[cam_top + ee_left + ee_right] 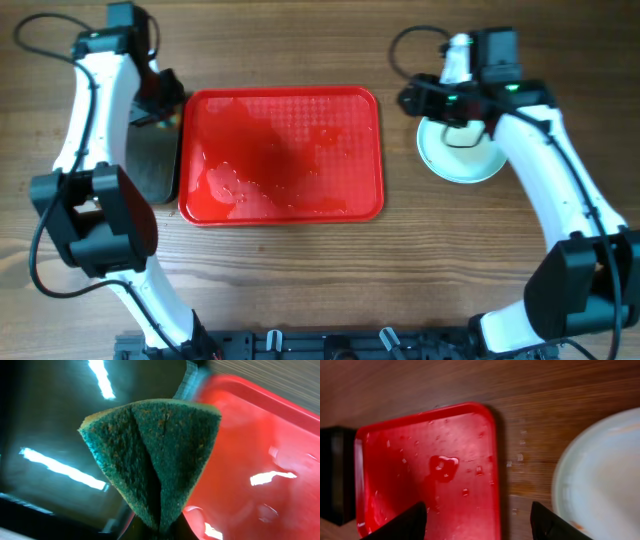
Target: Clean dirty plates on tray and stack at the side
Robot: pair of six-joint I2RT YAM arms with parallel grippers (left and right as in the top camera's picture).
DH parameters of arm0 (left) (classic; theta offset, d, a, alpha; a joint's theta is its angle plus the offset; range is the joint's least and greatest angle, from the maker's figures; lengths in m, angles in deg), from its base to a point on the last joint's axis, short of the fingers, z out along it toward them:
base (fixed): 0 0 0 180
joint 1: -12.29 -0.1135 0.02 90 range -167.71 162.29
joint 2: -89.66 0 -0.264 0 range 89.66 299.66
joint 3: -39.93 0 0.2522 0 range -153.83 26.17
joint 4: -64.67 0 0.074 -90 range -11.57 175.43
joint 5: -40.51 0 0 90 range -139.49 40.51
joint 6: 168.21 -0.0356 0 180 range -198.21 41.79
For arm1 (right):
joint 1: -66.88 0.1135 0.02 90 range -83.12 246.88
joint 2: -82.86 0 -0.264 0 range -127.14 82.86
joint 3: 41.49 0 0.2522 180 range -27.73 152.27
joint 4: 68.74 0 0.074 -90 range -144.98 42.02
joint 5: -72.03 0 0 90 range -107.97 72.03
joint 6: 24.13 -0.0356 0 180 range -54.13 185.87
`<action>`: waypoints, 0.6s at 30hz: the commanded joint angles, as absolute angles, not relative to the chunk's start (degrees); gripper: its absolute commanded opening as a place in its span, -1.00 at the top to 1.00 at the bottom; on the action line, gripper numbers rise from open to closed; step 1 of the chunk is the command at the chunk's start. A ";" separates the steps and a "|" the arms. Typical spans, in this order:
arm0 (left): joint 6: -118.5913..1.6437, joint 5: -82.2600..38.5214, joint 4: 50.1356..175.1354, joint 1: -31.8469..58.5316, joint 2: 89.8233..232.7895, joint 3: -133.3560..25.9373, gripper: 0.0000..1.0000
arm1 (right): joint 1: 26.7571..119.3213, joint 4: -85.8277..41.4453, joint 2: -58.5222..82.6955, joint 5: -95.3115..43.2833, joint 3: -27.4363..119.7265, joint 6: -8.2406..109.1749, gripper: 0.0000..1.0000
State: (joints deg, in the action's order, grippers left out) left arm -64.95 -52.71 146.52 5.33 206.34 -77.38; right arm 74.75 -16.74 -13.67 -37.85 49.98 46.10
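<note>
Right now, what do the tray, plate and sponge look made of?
Tray: glossy red plastic, probably; wet sheen, moulded rim. Plate: smooth pale ceramic or melamine, can't tell which. Sponge: coarse green fibrous scouring face, folded, so soft.

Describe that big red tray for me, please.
The red tray is a large rectangle with rounded corners and a raised rim, seemingly glossy plastic. It lies flat on the wooden table, wet with droplets and puddles, holding no plates. A black tray sits close against its left edge; a pale plate rests apart on its right.
</note>
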 commanded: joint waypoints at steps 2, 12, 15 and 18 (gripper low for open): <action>-62.20 -56.86 140.62 -0.09 206.78 -73.60 0.80 | 83.48 -19.91 -15.42 -32.10 50.61 44.72 -0.32; -59.49 -51.22 143.09 -1.95 199.35 -70.41 -1.00 | 85.22 -19.19 -14.28 -31.27 51.20 48.74 -0.32; -59.45 -40.23 145.28 0.44 190.67 -70.69 -1.00 | 85.01 -17.24 -9.45 -27.80 52.25 49.57 -0.32; -59.27 -32.16 145.32 4.00 183.37 -70.69 -1.00 | 84.57 -16.41 0.71 -22.31 53.28 49.55 -0.33</action>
